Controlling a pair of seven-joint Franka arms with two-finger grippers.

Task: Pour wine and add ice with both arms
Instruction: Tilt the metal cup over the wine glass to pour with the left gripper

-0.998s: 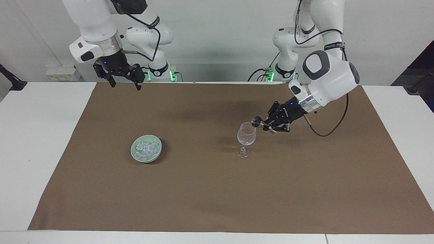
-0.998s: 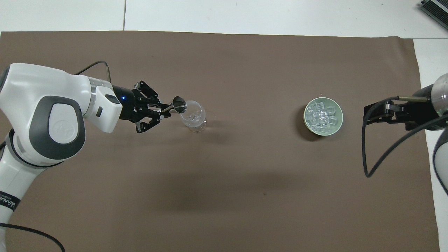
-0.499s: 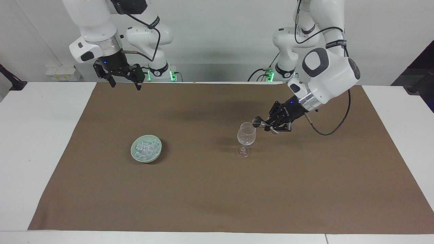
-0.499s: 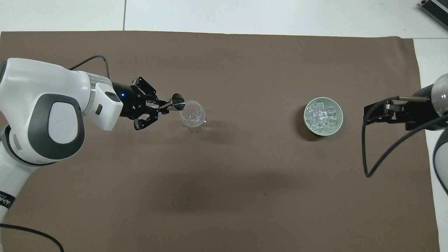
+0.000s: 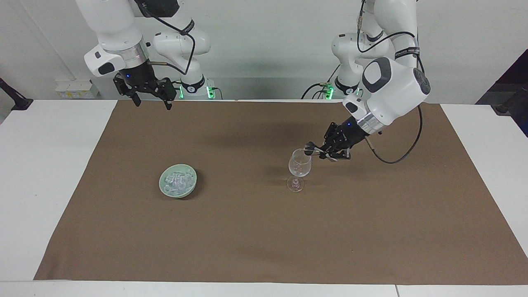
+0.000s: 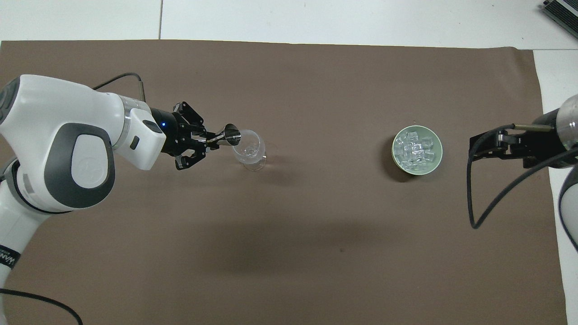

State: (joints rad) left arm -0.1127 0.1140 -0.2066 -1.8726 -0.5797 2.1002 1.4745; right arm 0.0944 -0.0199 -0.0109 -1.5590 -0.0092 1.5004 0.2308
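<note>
A clear stemmed glass (image 5: 299, 165) (image 6: 249, 146) stands upright on the brown mat, toward the left arm's end of the table. My left gripper (image 5: 324, 152) (image 6: 208, 141) is shut on a small metal jigger (image 5: 310, 149) (image 6: 230, 134). The jigger is tipped on its side with its mouth at the glass rim. The wine is out of view and the glass looks clear. The ice (image 5: 178, 179) (image 6: 416, 150) lies heaped in a pale green bowl (image 5: 194, 187) (image 6: 393, 155) toward the right arm's end. My right gripper (image 5: 152, 104) (image 6: 472, 146) waits open and holds nothing, raised over the mat's edge by the robots.
The brown mat (image 5: 247, 239) (image 6: 316, 248) covers most of the white table (image 5: 41, 165). Only the glass and the bowl stand on it. A black cable (image 5: 398, 159) loops from the left wrist above the mat.
The left arm has turned a little, keeping the jigger tipped at the glass rim. The right arm has not moved.
</note>
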